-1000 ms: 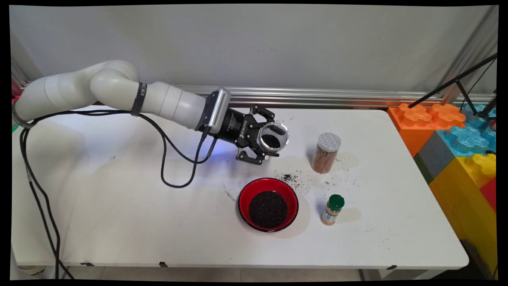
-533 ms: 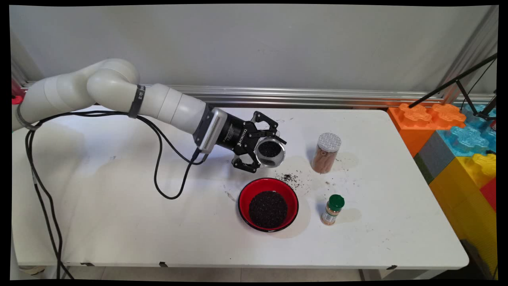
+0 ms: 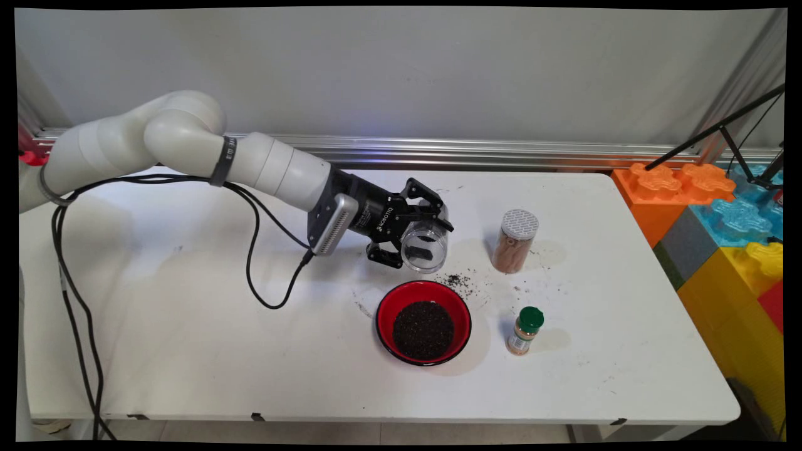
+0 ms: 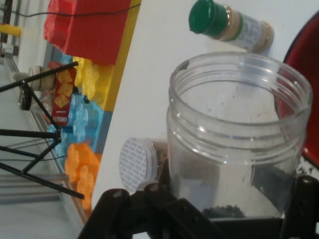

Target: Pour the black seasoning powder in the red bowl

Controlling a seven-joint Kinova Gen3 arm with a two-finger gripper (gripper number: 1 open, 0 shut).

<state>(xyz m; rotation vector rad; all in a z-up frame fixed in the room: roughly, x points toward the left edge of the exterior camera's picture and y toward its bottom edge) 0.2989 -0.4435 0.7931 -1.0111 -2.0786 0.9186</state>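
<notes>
My black gripper (image 3: 418, 235) is shut on a clear open plastic jar (image 3: 426, 246), held tilted just above the table behind the red bowl (image 3: 387, 311). In the hand view the jar (image 4: 234, 139) fills the middle between the fingers (image 4: 149, 199), with a few dark grains left at its bottom. The bowl holds a heap of black grains (image 3: 423, 329); its red rim (image 4: 305, 74) shows at the hand view's right edge. Spilled grains (image 3: 458, 279) lie on the table between jar and bowl.
A tall clear jar with a white lid (image 3: 515, 241) stands right of the gripper. A small green-capped spice bottle (image 3: 525, 330) stands right of the bowl. Large coloured blocks (image 3: 720, 225) border the table's right edge. Black cables (image 3: 257, 250) hang from the arm.
The gripper has come down towards the bowl and turned the jar, so its mouth now tips forward towards the bowl, still open to the camera.
</notes>
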